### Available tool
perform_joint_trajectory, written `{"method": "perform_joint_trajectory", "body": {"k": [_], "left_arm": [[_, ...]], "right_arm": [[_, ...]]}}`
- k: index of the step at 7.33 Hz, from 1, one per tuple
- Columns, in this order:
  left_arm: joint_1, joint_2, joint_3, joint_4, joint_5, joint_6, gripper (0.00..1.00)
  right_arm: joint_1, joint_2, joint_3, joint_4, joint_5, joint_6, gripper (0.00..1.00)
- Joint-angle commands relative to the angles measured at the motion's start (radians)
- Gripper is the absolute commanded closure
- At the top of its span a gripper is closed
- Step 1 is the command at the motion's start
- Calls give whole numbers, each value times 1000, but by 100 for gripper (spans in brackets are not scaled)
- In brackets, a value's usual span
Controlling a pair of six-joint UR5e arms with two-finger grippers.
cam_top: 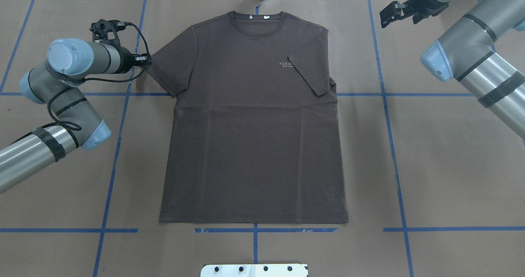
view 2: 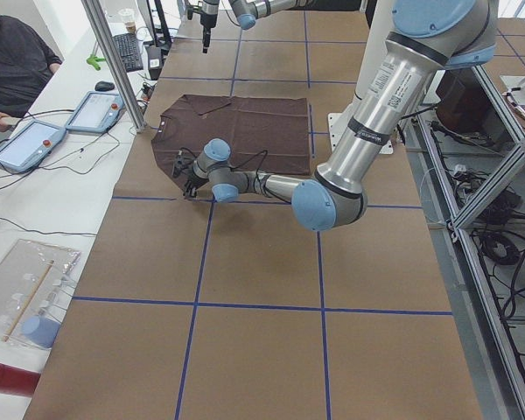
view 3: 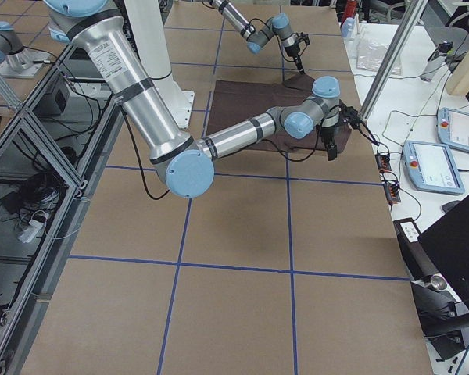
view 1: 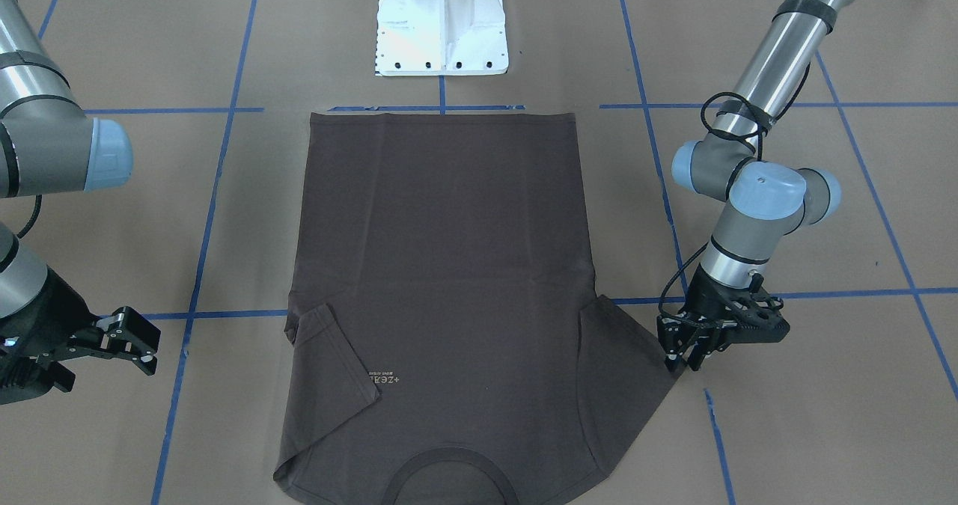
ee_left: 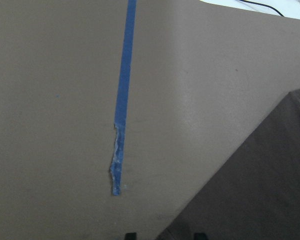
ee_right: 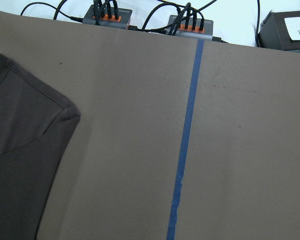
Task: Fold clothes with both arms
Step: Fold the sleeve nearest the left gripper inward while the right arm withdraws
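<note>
Left pincer (view 1: pixel 682 354) at T-shirt (view 1: pixel 449 251) sleeve tip — right pincer (view 1: pixel 148 352) well apart.

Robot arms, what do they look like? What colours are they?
Both the left arm and right arm are shiny silver-grey tubes with light blue round joint caps, black bands and looping black cables. Each ends in black two-finger jaws.

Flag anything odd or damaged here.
The shirt is lopsided: the folded sleeve lies on the chest, while the flat sleeve is spread out. The tape beside the flat sleeve ends in a ragged, torn tip.
</note>
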Motion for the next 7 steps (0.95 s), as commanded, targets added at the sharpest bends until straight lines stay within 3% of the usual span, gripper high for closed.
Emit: {"method": "perform_joint_trajectory", "body": {"k": [1, 4, 5, 7], "left_arm": [[2, -6, -2, 1, -1, -7, 100], [6, -26, -46, 34, -2, -11, 100], [6, -55, -72, 98, -4, -13, 100], [28, -81, -216, 326, -4, -90, 100]], "right_arm": [[0, -2, 2, 0, 0, 1, 0], [0, -2, 3, 2, 0, 5, 0], [0, -3, 3, 2, 0, 7, 0], [0, -3, 6, 2, -2, 10, 0]]}}
